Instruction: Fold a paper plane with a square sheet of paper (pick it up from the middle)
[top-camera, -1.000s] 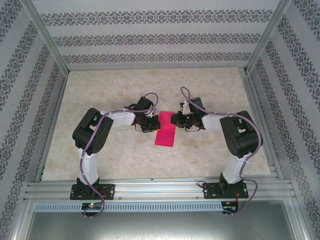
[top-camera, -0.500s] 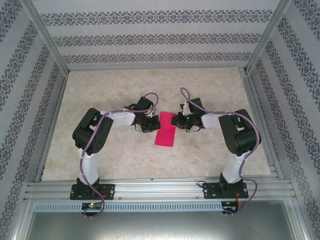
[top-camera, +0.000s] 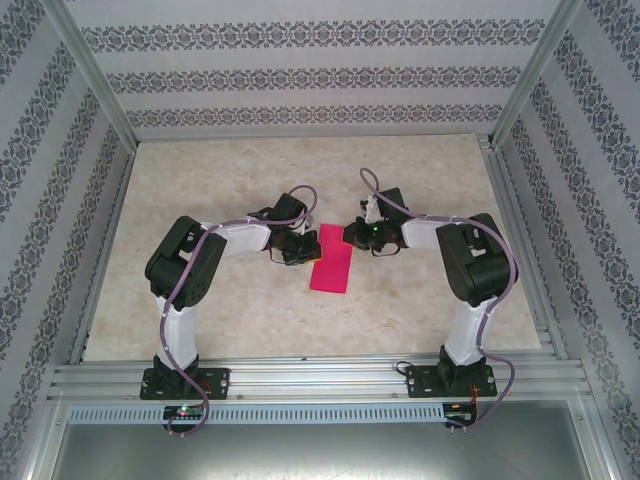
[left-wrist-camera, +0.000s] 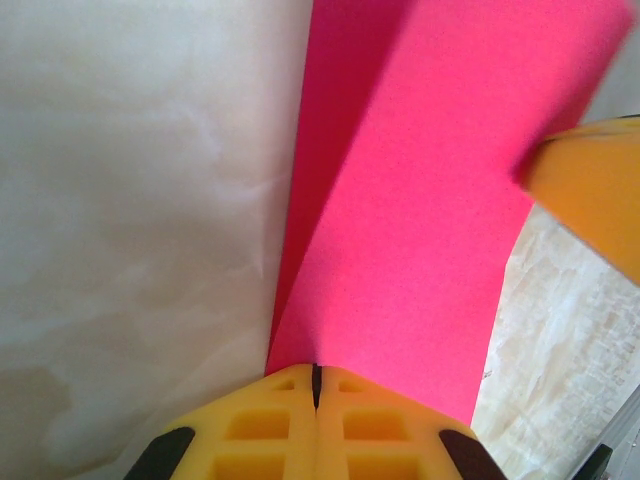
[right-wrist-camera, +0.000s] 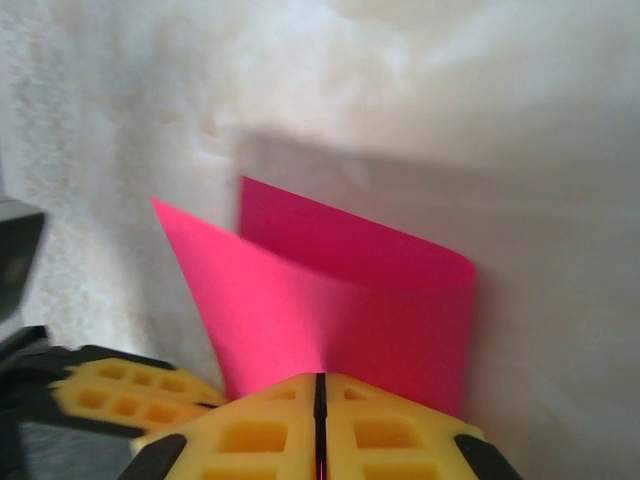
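The square sheet of paper begins at the very bottom of the left wrist view. There the left gripper has its two yellow pads pressed together on the sheet's near edge. From there the magenta paper runs up the middle of the frame to the top edge. It is doubled over, with a bright upper layer and a darker layer showing along its left side. Another yellow finger enters from the right edge by the paper's upper right part, too blurred to judge contact. The pale marbled table lies behind, at left and lower right.

In the right wrist view, the right gripper at bottom centre has its jaws slightly open at the paper. The sheet rises from them as a curled loop, rounded at the right and open toward the upper left, and casts a shadow on the table beyond.

In the top view the sheet is a slanted narrow rectangle in the middle of the frame. The two grippers meet at its upper end, one on each side. The arms bend inward from the bottom.
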